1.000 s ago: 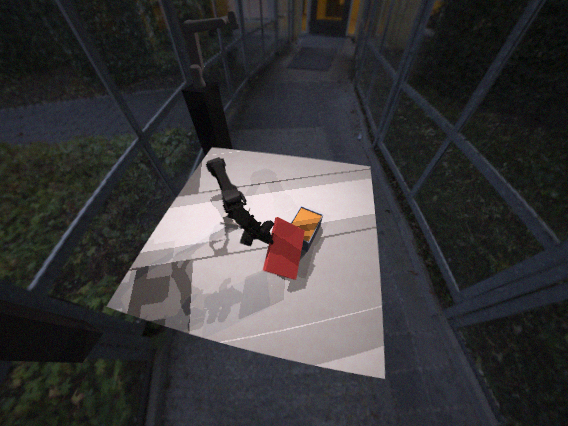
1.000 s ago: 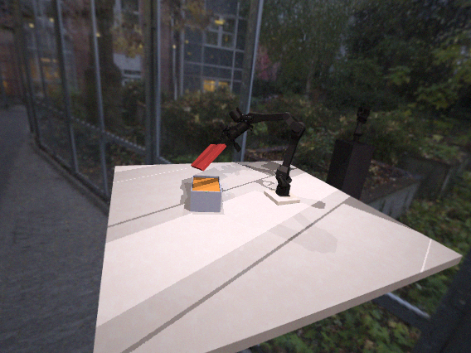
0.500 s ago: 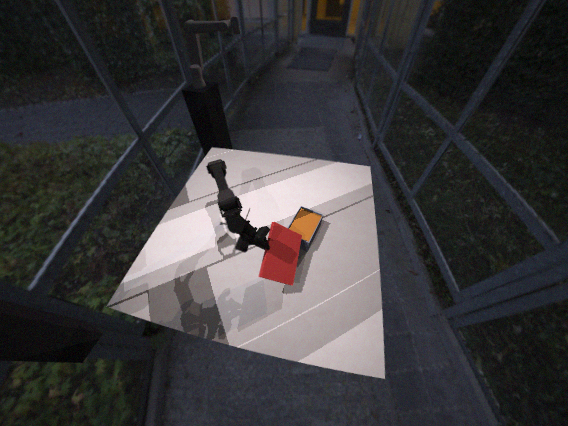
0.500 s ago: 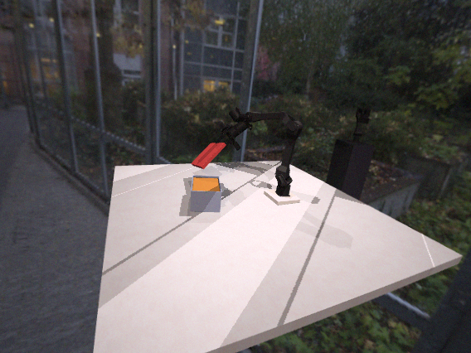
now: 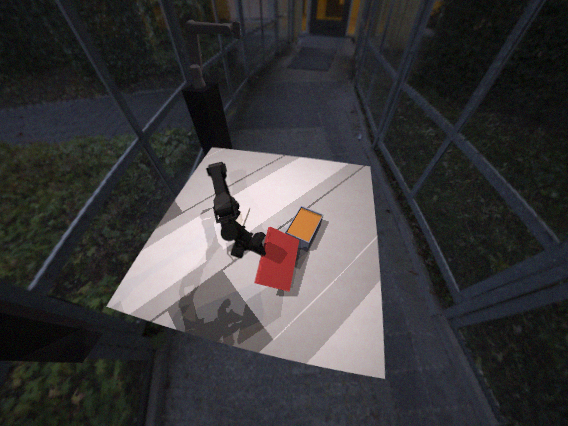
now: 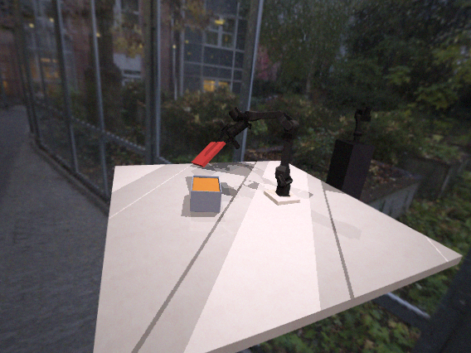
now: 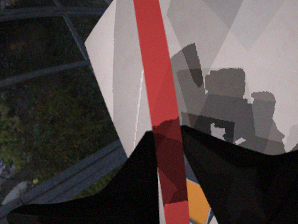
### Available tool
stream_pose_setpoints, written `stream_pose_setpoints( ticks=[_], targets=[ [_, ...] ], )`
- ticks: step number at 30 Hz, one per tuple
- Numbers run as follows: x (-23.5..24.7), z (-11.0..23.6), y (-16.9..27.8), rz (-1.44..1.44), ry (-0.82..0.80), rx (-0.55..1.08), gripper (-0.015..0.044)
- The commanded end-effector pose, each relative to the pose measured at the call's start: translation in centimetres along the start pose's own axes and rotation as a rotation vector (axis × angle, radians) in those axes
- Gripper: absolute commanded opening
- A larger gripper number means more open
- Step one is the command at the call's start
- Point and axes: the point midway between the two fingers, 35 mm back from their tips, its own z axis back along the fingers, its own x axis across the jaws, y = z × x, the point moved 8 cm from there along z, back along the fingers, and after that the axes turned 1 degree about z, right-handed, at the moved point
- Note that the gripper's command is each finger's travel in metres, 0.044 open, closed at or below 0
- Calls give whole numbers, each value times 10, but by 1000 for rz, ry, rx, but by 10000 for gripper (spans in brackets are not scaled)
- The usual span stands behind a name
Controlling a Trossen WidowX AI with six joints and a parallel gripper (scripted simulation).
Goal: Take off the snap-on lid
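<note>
The red lid (image 5: 280, 272) (image 6: 206, 155) (image 7: 156, 75) is off the box and in the air, tilted, with its far edge lower than the edge at the fingers. My gripper (image 5: 264, 245) (image 6: 224, 140) (image 7: 165, 134) is shut on one edge of the lid. The grey-blue storage box (image 5: 303, 241) (image 6: 206, 201) stands upright and open on the table, and its inside shows orange (image 5: 306, 224) (image 6: 206, 184) (image 7: 198, 197). In the top view the lid overlaps the box's near corner; the exterior view shows the lid above and beyond the box. The lid's underside is hard to make out.
The pale table (image 5: 345, 320) (image 6: 274, 257) carries broad shadows and stripes. The arm's pale base plate (image 6: 288, 200) sits to the right of the box in the exterior view. A dark pedestal (image 5: 209, 117) (image 6: 349, 166) with a jointed shape on top stands beyond the table edge.
</note>
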Motion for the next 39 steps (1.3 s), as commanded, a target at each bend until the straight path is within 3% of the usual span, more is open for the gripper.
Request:
stream_pose_setpoints(
  ticks=[1, 39],
  targets=[
    [5, 4, -2, 13, -18, 0, 0],
    [-21, -17, -1, 13, -18, 0, 0]
  ],
)
